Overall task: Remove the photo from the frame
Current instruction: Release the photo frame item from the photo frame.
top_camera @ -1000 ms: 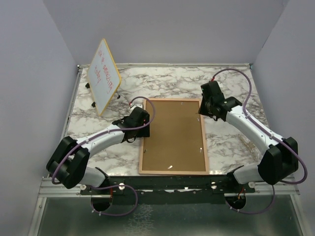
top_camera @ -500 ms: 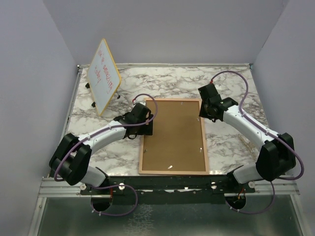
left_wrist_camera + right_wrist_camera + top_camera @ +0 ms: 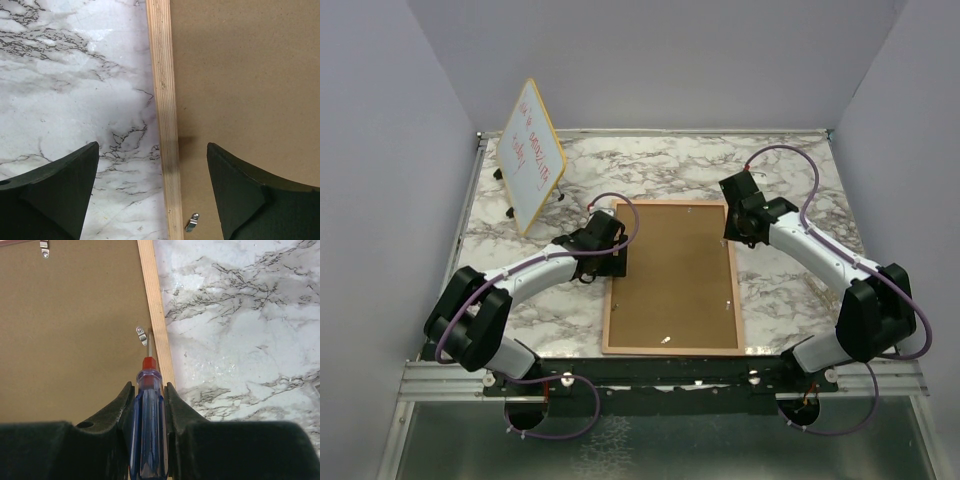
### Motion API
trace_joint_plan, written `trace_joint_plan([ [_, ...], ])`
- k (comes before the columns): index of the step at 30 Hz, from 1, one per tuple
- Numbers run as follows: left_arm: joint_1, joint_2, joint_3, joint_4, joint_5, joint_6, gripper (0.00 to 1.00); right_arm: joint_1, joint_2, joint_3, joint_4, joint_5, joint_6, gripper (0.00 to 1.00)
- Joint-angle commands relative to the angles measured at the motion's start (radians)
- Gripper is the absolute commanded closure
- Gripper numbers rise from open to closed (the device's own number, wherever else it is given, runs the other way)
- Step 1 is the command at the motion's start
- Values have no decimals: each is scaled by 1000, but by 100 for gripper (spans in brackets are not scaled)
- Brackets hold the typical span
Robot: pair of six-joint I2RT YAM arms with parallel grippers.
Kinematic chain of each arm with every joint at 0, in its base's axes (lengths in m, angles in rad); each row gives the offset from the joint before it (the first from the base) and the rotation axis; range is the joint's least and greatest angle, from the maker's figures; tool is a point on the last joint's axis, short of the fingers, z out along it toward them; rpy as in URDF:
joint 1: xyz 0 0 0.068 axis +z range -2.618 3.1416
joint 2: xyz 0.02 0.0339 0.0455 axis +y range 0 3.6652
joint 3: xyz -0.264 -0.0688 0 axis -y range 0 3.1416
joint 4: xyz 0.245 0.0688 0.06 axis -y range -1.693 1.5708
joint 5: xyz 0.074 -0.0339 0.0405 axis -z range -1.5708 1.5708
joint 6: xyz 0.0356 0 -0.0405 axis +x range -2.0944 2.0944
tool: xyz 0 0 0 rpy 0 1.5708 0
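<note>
Top external view: the marble counter (image 3: 790, 170) has free room on both sides of the frame (image 3: 672, 275), lying back up in the middle. A whiteboard (image 3: 532, 155) stands far left. The left tool (image 3: 152, 165) gapes over the frame's left edge; the right tool (image 3: 148, 390) grasps a screwdriver (image 3: 147, 430), its tip beside a clip (image 3: 142, 335).

A robot lab booth: plain grey walls (image 3: 660, 60) beyond the left pincer (image 3: 152, 160), marble-print tabletop (image 3: 790, 180) beneath it (aluminium rail (image 3: 660, 381) behind).

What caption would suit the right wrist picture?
Right claw grips a blue screwdriver, its tip beside a metal clip on the back of the frame.
</note>
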Motion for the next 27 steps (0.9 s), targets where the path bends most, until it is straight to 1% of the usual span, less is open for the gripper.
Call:
trace_joint_plan([
  [1, 2, -9, -14, 2, 4, 9, 14, -2, 22, -7, -6, 5, -8, 99],
  [8, 2, 31, -5, -3, 19, 12, 20, -2, -6, 0, -16, -42, -11, 99],
  [11, 2, 31, -3, -3, 16, 13, 21, -2, -17, -1, -24, -48, -10, 99],
  [15, 2, 27, -3, -2, 20, 21, 27, -2, -34, -9, -27, -49, 0, 99],
  [27, 0, 29, -15, 13, 19, 12, 28, -2, -46, -13, -32, -81, -8, 99],
])
